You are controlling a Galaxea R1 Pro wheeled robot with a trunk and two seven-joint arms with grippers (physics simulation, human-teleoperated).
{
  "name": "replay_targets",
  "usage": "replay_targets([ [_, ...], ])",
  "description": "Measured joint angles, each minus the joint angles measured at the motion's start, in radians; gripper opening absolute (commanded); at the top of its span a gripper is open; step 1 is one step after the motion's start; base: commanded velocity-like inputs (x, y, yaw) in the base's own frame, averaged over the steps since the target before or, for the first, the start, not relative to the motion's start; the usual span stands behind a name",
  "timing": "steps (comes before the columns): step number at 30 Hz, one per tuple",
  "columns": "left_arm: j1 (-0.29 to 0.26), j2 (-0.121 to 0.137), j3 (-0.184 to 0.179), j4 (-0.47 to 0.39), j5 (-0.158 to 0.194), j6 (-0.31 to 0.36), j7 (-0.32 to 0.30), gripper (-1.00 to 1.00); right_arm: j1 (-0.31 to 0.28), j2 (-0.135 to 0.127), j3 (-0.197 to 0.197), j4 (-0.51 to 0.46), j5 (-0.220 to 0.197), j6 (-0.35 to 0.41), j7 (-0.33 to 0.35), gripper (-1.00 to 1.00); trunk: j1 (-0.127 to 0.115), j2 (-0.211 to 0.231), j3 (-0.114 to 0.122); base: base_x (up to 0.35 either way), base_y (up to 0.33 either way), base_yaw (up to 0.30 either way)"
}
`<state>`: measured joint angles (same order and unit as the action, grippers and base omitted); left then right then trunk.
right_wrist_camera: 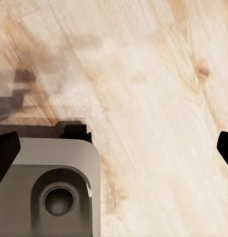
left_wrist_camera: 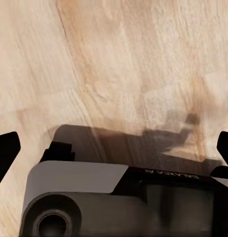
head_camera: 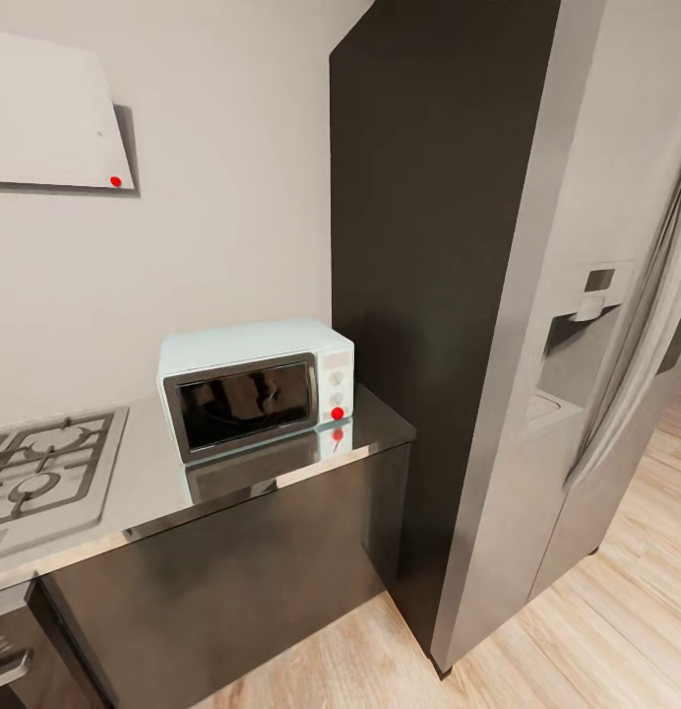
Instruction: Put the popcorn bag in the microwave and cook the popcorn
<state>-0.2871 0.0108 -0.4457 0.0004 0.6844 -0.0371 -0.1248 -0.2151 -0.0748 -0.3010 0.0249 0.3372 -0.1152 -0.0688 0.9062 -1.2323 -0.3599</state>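
Kitchen scene: a glossy grey countertop (head_camera: 134,492) tops dark cabinets (head_camera: 232,591). The pale blue microwave (head_camera: 257,384), its dark door closed, sits near the counter's right end, beside a tall dark panel (head_camera: 429,246) and a steel fridge (head_camera: 596,345). A gas hob (head_camera: 45,473) lies to its left. Both wrist cameras look down at light wood floor (right_wrist_camera: 153,98); the left gripper (left_wrist_camera: 114,148) and right gripper (right_wrist_camera: 114,148) have fingertips spread wide apart, holding nothing.

I see the long grey glossy countertop (head_camera: 144,483) with a metallic edge over dark cabinets; the small mint-blue microwave (head_camera: 257,384) with dark glass door sits on its right end, the steel gas hob (head_camera: 40,473) at its left. Under both my grippers, pale wood-plank floor (right_wrist_camera: 153,98).
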Motion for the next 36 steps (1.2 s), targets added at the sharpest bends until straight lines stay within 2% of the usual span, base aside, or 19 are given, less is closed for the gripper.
replay_targets([
  [13, 0.019, -0.016, 0.0, -0.001, -0.001, 0.002, -0.006, 1.0, 0.0, 0.008, -0.005, 0.0, -0.002, 0.003, -0.002, 1.0, 0.0, 0.0, 0.0, 0.0, 0.0, 0.016],
  [18, 0.044, -0.017, 0.0, -0.003, 0.0, -0.008, 0.001, 1.0, 0.0, 0.004, -0.003, 0.0, -0.002, 0.004, -0.001, 1.0, 0.0, 0.0, 0.0, 0.0, 0.0, 0.241],
  [36, 0.046, -0.026, 0.002, -0.001, 0.001, -0.009, 0.011, 1.0, 0.0, 0.002, 0.012, 0.001, 0.011, 0.011, -0.001, 1.0, 0.0, 0.0, 0.0, 0.0, 0.0, 0.269],
])
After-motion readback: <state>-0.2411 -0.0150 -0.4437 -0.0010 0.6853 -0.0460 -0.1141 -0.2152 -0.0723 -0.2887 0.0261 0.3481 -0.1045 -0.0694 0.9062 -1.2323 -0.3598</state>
